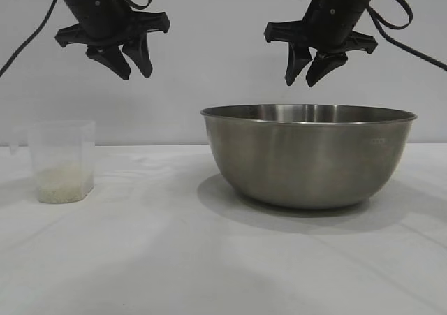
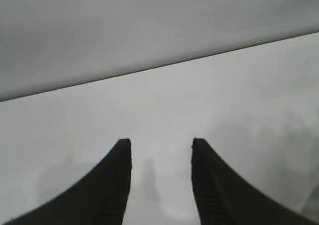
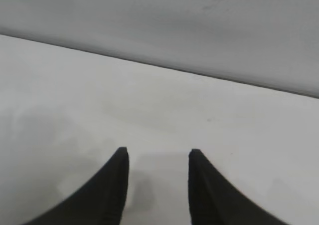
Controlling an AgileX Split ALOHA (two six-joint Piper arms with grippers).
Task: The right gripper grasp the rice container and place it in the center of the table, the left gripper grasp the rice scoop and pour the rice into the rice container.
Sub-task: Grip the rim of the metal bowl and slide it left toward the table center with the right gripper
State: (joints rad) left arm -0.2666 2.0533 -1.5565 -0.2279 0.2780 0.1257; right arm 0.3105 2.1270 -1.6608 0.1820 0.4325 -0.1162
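Nearest the camera: bare white table (image 1: 209, 273), plain matte, filling the whole lower half of the exterior frame. No brand, label or readable writing anywhere; only a faint stamped mark high on the bowl's right side, too small to make out.

Sitting right of centre: big brushed stainless-steel mixing bowl, the rice container (image 1: 307, 154), upright, thin rolled rim, soft shadow pooling under it. Inside not visible from this low angle.

Over at the left edge, well apart from the bowl: small clear plastic measuring cup, the rice scoop (image 1: 61, 161), upright on the table, little handle poking out at its left rim. Pale layer of rice (image 1: 61, 184) filling roughly the bottom third.

Up top left: left gripper (image 1: 129, 65), hanging in the air above and a bit right of the cup, tips angled downward. Claws partly spread with a clear gap between them, nothing held. Same story in the left wrist view, two dark fingers (image 2: 112, 185) apart with only table behind.

Up top right: right gripper (image 1: 311, 69), hovering just above the bowl's rim, not touching it. Claws also partly spread, holding nothing; right wrist view shows both fingers (image 3: 209, 190) with bare table in between.
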